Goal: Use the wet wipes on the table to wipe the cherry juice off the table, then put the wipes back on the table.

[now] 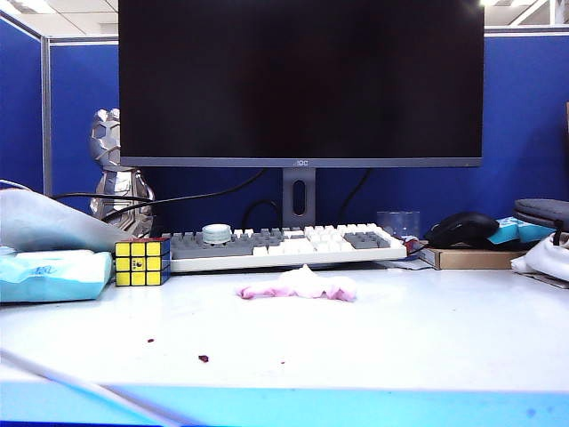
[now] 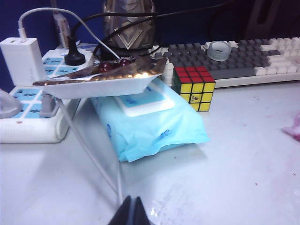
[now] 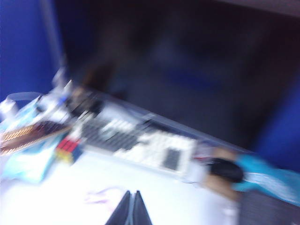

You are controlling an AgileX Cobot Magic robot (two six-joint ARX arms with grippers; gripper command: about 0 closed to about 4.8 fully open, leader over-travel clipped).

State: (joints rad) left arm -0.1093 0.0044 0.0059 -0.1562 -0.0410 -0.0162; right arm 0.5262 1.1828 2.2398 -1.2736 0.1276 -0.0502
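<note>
The wet wipes (image 1: 300,286) lie as a crumpled white-and-pink wad on the white table (image 1: 427,329), in front of the keyboard. Small dark red specks of cherry juice (image 1: 204,358) dot the table near its front edge, left of the middle. Neither gripper shows in the exterior view. In the left wrist view my left gripper (image 2: 133,197) is shut and empty above bare table, and a pink edge of the wipes (image 2: 294,129) shows far off to one side. The right wrist view is blurred; my right gripper (image 3: 132,192) is shut and empty, raised above the table, with the wipes (image 3: 101,196) a faint pink smear close by.
A pale blue wipes packet (image 1: 49,274) and a puzzle cube (image 1: 141,261) sit at the left. On the packet rests a white tray (image 2: 101,82) holding cherries, beside a power strip (image 2: 28,108) with cables. The keyboard (image 1: 284,245), monitor, mouse (image 1: 462,229) and glass stand behind.
</note>
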